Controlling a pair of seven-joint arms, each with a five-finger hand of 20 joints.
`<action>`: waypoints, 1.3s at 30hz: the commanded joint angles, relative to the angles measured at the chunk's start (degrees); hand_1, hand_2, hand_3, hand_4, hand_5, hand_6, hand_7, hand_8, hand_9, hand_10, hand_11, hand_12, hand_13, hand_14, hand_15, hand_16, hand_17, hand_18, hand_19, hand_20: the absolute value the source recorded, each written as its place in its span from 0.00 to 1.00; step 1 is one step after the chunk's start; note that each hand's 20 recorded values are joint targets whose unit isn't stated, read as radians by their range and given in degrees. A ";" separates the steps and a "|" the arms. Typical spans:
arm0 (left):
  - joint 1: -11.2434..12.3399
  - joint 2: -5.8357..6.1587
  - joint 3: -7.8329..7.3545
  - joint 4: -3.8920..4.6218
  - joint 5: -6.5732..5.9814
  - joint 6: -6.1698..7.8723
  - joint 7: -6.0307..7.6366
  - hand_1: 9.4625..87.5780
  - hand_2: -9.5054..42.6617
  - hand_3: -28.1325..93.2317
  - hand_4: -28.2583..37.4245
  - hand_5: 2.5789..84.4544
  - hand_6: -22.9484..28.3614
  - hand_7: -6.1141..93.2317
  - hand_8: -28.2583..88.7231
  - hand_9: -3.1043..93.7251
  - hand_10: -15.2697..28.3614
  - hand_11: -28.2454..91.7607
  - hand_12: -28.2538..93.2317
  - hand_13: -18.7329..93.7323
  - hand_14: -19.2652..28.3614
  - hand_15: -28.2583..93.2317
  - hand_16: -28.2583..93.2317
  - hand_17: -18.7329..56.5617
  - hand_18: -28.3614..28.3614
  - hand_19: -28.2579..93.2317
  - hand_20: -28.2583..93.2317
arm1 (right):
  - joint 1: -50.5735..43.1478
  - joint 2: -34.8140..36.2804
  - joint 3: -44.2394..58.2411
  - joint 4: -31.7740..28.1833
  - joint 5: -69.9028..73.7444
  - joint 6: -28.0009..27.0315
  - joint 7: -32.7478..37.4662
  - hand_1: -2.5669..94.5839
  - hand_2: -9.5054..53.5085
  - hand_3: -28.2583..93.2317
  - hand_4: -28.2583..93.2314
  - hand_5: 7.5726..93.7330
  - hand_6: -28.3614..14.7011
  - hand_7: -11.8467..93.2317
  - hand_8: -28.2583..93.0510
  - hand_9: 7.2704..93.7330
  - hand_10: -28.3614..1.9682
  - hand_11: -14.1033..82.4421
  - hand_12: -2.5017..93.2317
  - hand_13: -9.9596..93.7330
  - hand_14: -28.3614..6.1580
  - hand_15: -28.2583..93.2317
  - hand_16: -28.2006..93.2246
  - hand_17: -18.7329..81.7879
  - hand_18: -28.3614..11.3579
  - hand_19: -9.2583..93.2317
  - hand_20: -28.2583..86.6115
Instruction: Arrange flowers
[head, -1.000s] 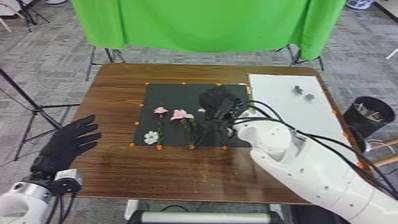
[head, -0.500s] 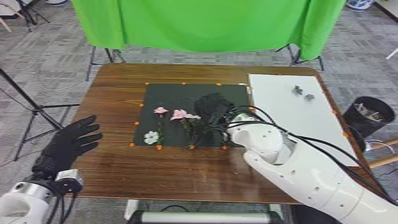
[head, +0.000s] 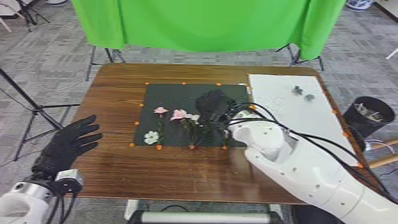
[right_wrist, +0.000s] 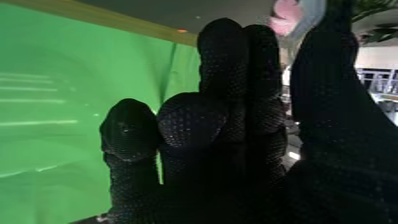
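My right hand is over the right part of the black mat, beside the flowers. Seen from the right wrist, this hand is mostly closed, its fingers close together, with the thumb apart. Past the gap lies a pink flower; contact cannot be told. On the mat are a small pink flower, a larger pink flower and, lower left, a white flower. Stems near the right hand are partly hidden. My left hand is open at the table's left edge.
A white sheet covers the table's right side, with small grey-green pieces near its far end. Orange markers edge the mat. A black bin stands right of the brown table; a green cloth hangs behind.
My right hand has shifted slightly left and nearer over the mat, its forearm moving along. The left hand has kept still, and the visible flowers lie about where they were.
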 joint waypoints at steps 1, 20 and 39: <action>1.22 -0.20 -0.49 -0.24 -0.06 0.33 0.24 0.20 0.21 0.81 0.02 0.34 0.53 0.25 0.15 0.30 0.64 0.42 0.34 0.36 0.75 0.51 0.22 0.12 0.90 0.61 0.28 | -1.46 1.14 4.88 -3.59 -1.32 -2.35 -1.96 0.39 0.00 0.91 0.00 0.61 0.72 0.63 0.23 0.82 0.79 0.46 0.42 0.79 0.74 0.88 0.48 0.60 0.24 1.00 0.73; 2.50 -0.40 -1.16 -0.73 -0.38 1.14 0.98 0.20 0.21 0.81 0.02 0.34 0.53 0.25 0.15 0.30 0.64 0.42 0.34 0.36 0.75 0.51 0.22 0.12 0.90 0.61 0.28 | -3.14 10.09 14.90 -7.55 4.24 -12.98 14.16 0.29 0.00 0.98 0.00 0.34 0.58 0.50 0.09 0.45 0.54 0.50 0.27 0.64 0.64 0.87 0.44 0.51 0.24 0.96 0.67; 2.91 -0.40 -1.36 -0.79 -0.55 1.07 1.31 0.20 0.21 0.81 0.02 0.34 0.53 0.25 0.15 0.30 0.64 0.42 0.35 0.36 0.76 0.51 0.22 0.12 0.90 0.61 0.28 | 0.31 18.78 10.20 9.74 11.60 -2.79 25.48 0.25 0.00 0.95 0.00 0.18 0.42 0.28 0.18 0.33 0.33 0.29 0.21 0.65 0.62 0.89 0.40 0.52 0.19 0.95 0.65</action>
